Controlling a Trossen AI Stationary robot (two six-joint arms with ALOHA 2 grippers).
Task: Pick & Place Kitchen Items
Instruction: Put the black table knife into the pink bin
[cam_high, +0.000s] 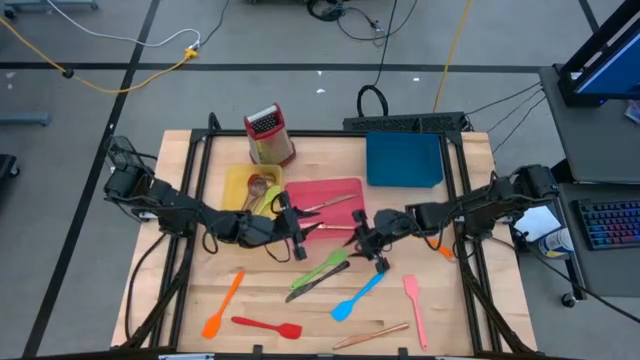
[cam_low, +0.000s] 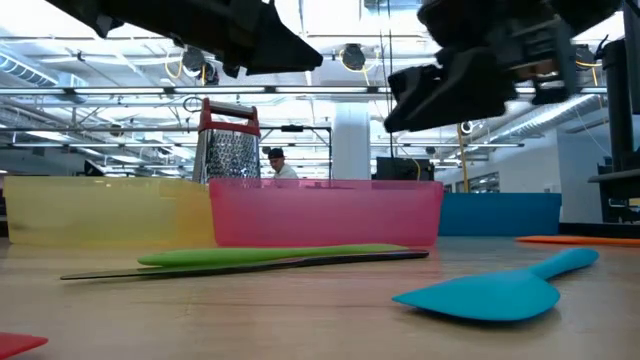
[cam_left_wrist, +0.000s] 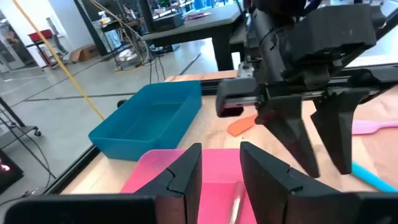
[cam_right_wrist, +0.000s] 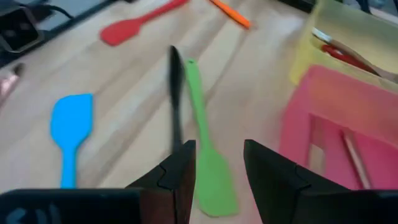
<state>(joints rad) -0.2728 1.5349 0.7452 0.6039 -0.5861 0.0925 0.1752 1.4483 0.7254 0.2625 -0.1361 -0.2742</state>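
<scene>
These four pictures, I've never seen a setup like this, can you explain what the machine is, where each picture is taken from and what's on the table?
It is a robot with two dark arms at a wooden table. One picture looks straight down, one looks level across the tabletop, and two come from cameras on the wrists. The left gripper and right gripper meet above the pink tray, both open and empty. Beside it stand a yellow tray, a blue tray and a box grater. Loose utensils lie in front: a green spatula, blue spatula, red spatula and others.

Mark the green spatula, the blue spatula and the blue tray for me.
green spatula (cam_right_wrist: 210, 171): right wrist view, on its blade.
blue spatula (cam_low: 480, 297): low view, on its blade.
blue tray (cam_high: 404, 160): high view, on its floor.
</scene>
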